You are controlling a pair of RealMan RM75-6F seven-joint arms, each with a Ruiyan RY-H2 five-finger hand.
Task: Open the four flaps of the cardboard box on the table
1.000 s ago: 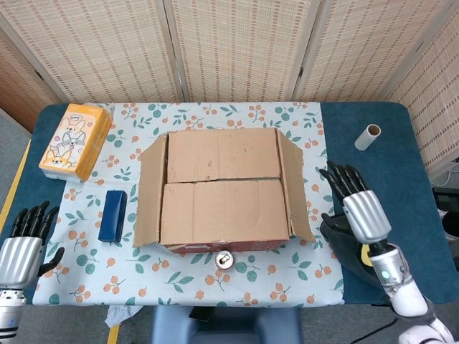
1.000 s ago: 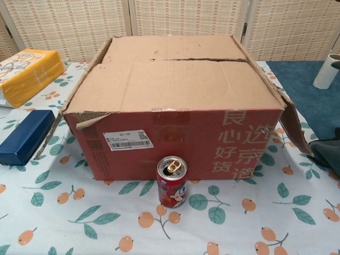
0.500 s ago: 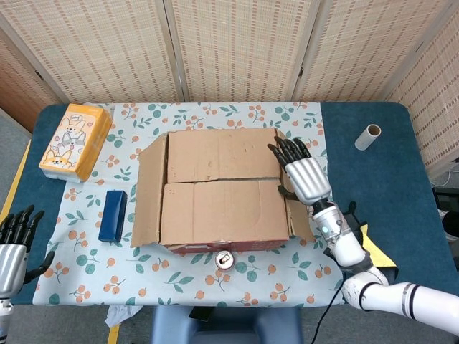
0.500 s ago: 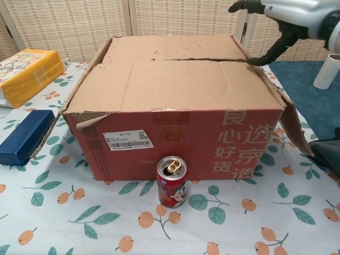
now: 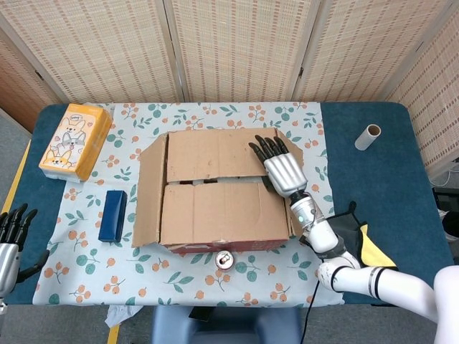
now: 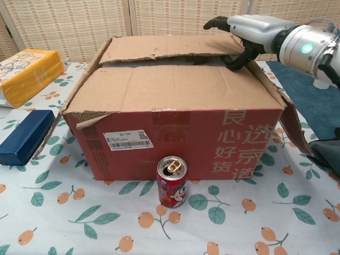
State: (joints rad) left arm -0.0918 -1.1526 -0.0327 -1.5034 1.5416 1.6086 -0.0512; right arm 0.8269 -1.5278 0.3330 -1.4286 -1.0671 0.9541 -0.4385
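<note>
Head view first: the brown cardboard box (image 5: 219, 192) with red printed sides sits mid-table on the floral tablecloth (image 5: 237, 276), close to the front edge. Its 2 side flaps hang outward, and the 2 top flaps still cover the opening. The right hand (image 5: 281, 166) lies over the far top flap (image 5: 215, 154) at its right end, fingers stretched across the cardboard toward the far edge. The left hand (image 5: 10, 240) is off at the table's front-left corner, fingers spread and nothing in it. An orange tissue pack (image 5: 74, 140) sits near the far-left corner, a dark blue rectangular case (image 5: 112, 215) just left of the box, and a cardboard tube (image 5: 368, 136) toward the far-right.

Chest view: the right hand (image 6: 241, 37) is lifting that far flap (image 6: 159, 48), fingers open above it and thumb hooked beneath, its edge raised off the near flap (image 6: 170, 87). A red drink can (image 6: 172, 181) stands right in front of the box (image 6: 175, 141).
</note>
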